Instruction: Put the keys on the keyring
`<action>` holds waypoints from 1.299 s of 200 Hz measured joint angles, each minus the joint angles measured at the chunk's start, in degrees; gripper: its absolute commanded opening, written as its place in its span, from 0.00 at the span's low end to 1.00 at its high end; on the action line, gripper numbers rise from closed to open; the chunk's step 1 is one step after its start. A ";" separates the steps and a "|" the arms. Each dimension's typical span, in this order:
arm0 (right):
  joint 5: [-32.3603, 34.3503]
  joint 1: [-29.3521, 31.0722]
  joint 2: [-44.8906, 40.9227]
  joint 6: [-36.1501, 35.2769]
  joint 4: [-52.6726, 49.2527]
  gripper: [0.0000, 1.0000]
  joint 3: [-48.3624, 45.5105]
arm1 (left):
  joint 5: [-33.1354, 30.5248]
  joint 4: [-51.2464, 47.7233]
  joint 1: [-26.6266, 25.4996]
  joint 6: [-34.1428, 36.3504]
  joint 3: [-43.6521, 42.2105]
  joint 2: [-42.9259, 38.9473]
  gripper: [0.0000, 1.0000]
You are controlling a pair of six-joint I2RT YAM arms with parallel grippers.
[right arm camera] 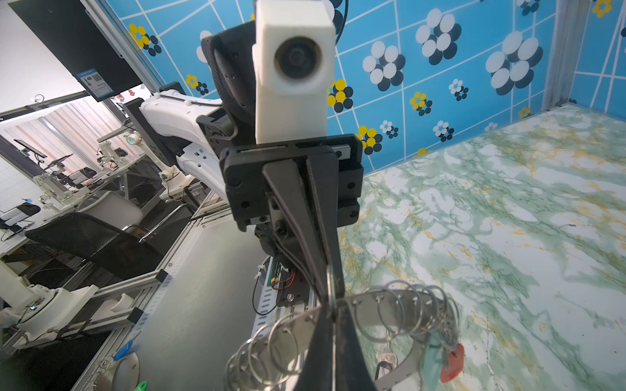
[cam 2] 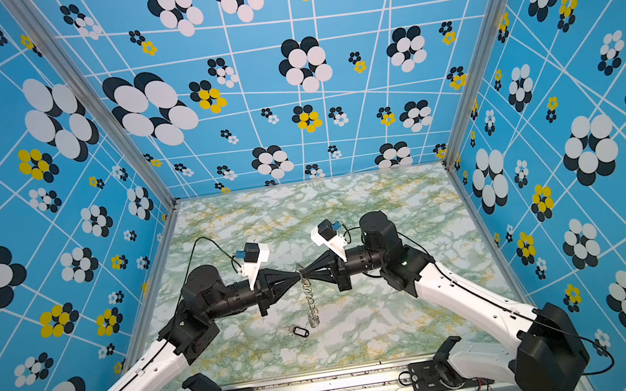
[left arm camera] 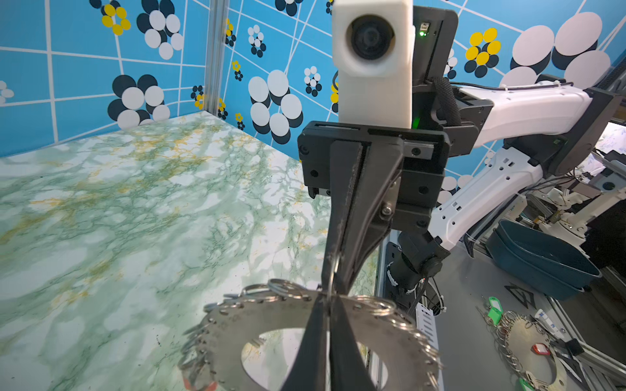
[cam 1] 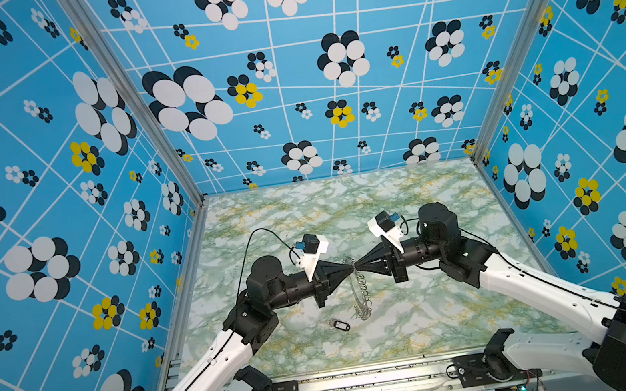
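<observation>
two hands meet: our left hand (cam 1: 351,270) and right hand (cam 1: 357,268) each pinch shut on the rim of the flat grey metal keyring disc (cam 1: 362,300), which runs edge-on toward the near edge of the marbled surface (cam 1: 426,314). the silver key with black oblong tag (cam 1: 339,324) lies beside that end, nearer our left hand.

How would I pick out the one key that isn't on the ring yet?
Find the green-veined marble table, where the left gripper and right gripper meet tip to tip, pinching a metal keyring held on edge. By the ring's lower end, on the left arm's side, lies the black-tagged key. It alone lies loose on the marble; the red tag hangs from the ring.
</observation>
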 measured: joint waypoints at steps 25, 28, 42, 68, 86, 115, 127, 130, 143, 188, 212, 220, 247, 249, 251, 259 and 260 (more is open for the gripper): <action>-0.37 0.00 -0.17 0.17 -0.72 0.00 -0.22 | -1.75 0.72 0.42 -0.02 0.07 -0.85 0.12; -0.42 0.00 -0.17 0.20 -0.81 0.00 -0.24 | -1.92 0.83 0.42 -0.02 0.07 -0.94 0.12; -0.61 0.00 -0.28 0.22 -0.96 0.00 -0.24 | -2.54 0.94 0.52 0.00 0.07 -1.14 0.12; -1.14 0.04 -0.79 0.22 -1.01 0.00 -0.24 | -3.34 0.94 0.68 0.00 0.07 -1.14 0.15; -1.18 0.04 -1.20 0.22 -1.03 0.00 -0.24 | -3.39 0.92 0.68 -0.20 0.07 -1.14 0.22; -1.18 0.02 -1.68 0.24 -1.03 0.00 -0.24 | -2.82 1.16 0.68 -0.07 0.07 -1.22 0.33; -1.20 0.00 -1.77 0.33 -1.03 0.00 -0.24 | -2.16 1.25 0.92 -0.09 0.07 -1.46 0.38; -1.25 -0.02 -1.79 0.42 -1.03 0.00 -0.24 | -1.99 1.27 0.98 -0.11 0.07 -1.57 0.41; -1.36 -0.13 -1.88 0.63 -1.01 0.00 -0.24 | -1.16 1.33 1.66 -0.26 0.04 -2.05 0.49; -2.25 -0.44 -1.95 1.77 -0.83 0.00 -0.24 | 3.23 3.06 3.26 -1.09 -0.07 -2.29 0.55; -2.51 -0.46 -1.92 2.45 -0.15 0.00 -0.24 | 6.12 4.33 3.26 -1.46 -0.02 0.11 0.53; -2.54 -0.46 -1.92 2.71 0.07 0.00 -0.24 | 6.84 4.72 3.26 -1.75 -0.02 1.11 0.52; -2.54 -0.46 -1.92 3.08 0.59 0.00 -0.28 | 8.61 5.95 3.26 -2.64 -0.02 3.26 0.44; -2.51 -0.46 -1.92 3.10 0.61 0.00 -0.28 | 8.68 6.08 3.26 -2.82 -0.02 3.28 0.44; -2.51 -0.46 -1.92 3.10 0.66 0.00 -0.28 | 8.72 6.23 3.26 -2.75 -0.02 3.32 0.44; -2.54 -0.46 -1.92 3.23 0.90 0.00 -0.28 | 8.96 6.78 3.26 -2.78 -0.02 3.34 0.40; -2.54 -0.46 -1.92 3.21 0.90 0.00 -0.28 | 8.98 6.82 3.26 -2.82 -0.02 3.34 0.40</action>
